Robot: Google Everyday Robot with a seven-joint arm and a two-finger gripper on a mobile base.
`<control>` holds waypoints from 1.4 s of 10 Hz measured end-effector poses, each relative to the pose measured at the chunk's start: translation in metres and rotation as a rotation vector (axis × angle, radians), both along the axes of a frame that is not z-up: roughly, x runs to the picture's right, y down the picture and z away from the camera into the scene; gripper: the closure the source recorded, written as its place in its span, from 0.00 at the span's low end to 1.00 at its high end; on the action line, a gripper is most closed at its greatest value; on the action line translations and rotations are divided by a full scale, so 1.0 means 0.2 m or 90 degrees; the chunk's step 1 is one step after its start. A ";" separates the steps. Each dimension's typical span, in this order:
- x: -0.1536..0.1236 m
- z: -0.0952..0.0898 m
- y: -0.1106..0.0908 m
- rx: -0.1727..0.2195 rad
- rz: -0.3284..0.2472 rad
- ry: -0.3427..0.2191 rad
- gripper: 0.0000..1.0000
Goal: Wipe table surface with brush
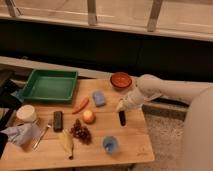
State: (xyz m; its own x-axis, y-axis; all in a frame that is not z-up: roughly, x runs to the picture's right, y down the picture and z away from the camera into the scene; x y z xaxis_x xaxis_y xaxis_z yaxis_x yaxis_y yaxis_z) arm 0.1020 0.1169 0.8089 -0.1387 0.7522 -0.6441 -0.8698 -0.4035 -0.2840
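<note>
I see the surface as matt pale wood planks; the gripper, at three o'clock, looks smooth white plastic, the tray glossy green plastic.

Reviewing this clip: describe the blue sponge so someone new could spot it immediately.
On the table surface, look just right of the green tray. The blue sponge lies flat between the carrot and the arm's tool. It is the only pale blue slab; the blue cup is round.

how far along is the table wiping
Done: the brush is off the table and in the gripper, hanging dark end down over the right part of the table surface. In hand: bringing it to the wood. Left: the wiping itself; no contact shows yet.
</note>
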 end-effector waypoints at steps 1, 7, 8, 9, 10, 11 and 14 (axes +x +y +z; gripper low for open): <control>0.00 0.03 -0.03 0.002 -0.002 -0.004 1.00; -0.25 -0.07 0.12 0.001 -0.045 -0.048 1.00; -0.24 -0.09 0.16 -0.003 -0.038 -0.041 1.00; -0.20 -0.10 0.19 -0.008 -0.026 -0.029 1.00; -0.15 -0.11 0.21 -0.011 -0.014 -0.019 1.00; -0.09 -0.10 0.20 -0.011 -0.001 -0.006 1.00; 0.04 -0.01 0.08 -0.007 0.022 0.011 1.00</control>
State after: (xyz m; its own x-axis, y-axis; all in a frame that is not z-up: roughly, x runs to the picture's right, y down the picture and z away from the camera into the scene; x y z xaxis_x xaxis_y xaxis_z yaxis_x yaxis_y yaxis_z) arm 0.1098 0.1324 0.8071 -0.1756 0.7400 -0.6493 -0.8604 -0.4359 -0.2641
